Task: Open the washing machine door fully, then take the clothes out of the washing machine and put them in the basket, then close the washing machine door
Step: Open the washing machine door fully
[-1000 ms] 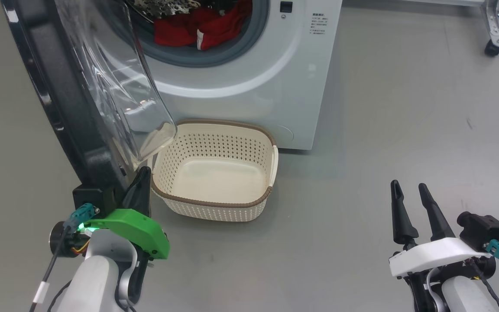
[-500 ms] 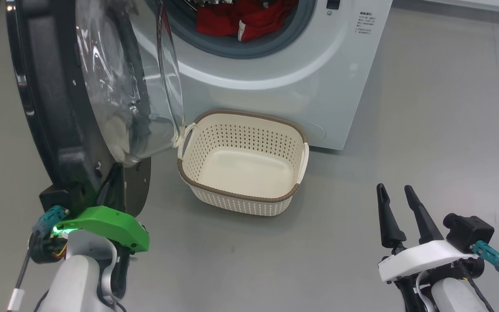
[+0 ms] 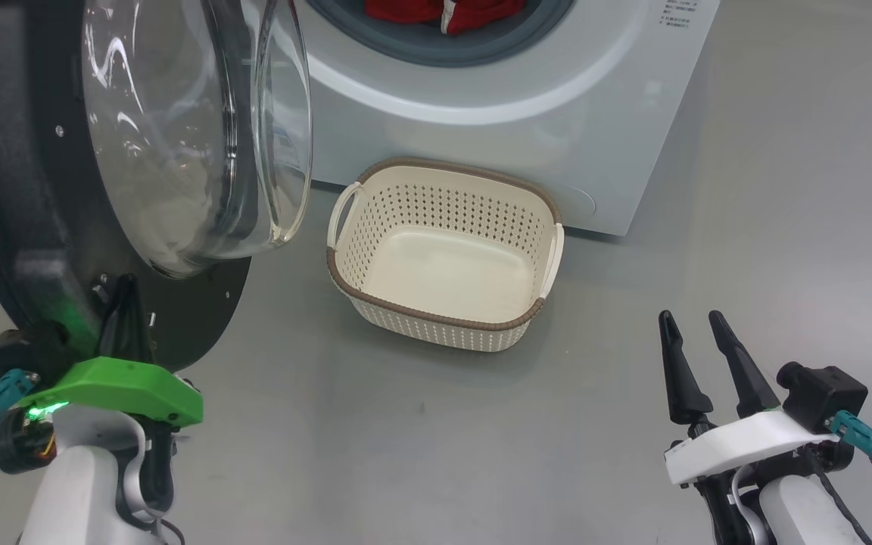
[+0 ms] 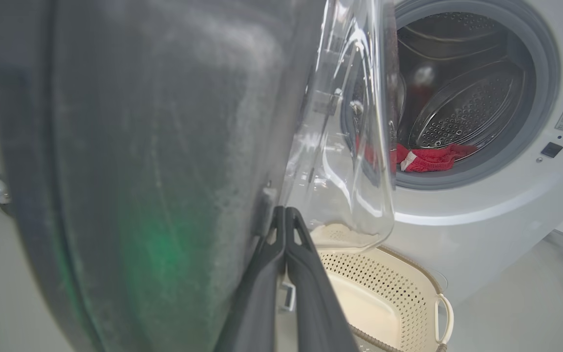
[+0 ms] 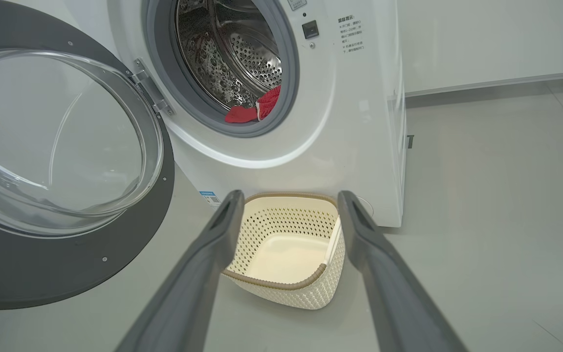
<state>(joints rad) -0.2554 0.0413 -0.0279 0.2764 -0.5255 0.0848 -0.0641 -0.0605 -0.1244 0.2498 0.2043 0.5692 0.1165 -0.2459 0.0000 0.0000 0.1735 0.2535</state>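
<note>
The washing machine door point(image 3: 141, 151) stands swung open on its hinge at the left of the drum opening. Its inner face and bulging glass bowl are turned toward the basket point(image 3: 436, 319).

The left gripper point(image 3: 126, 291) sits at the lower inner face of the door, just below the glass bowl. Its fingers point(image 4: 306, 274) are pressed together with nothing between them. Contact with the door is evident.

The right gripper point(image 3: 689, 318) hovers over the floor point(image 3: 746, 227) at the lower right, well apart from the basket. Its fingers point(image 5: 359, 230) are spread and hold nothing.

The clothes point(image 5: 257, 108) lie inside the washing machine point(image 3: 557, 113), at the bottom front of the steel drum, against the grey gasket.

The basket rests upright on the floor just in front of the washing machine, below the opening and beside the open door. It is empty.
</note>
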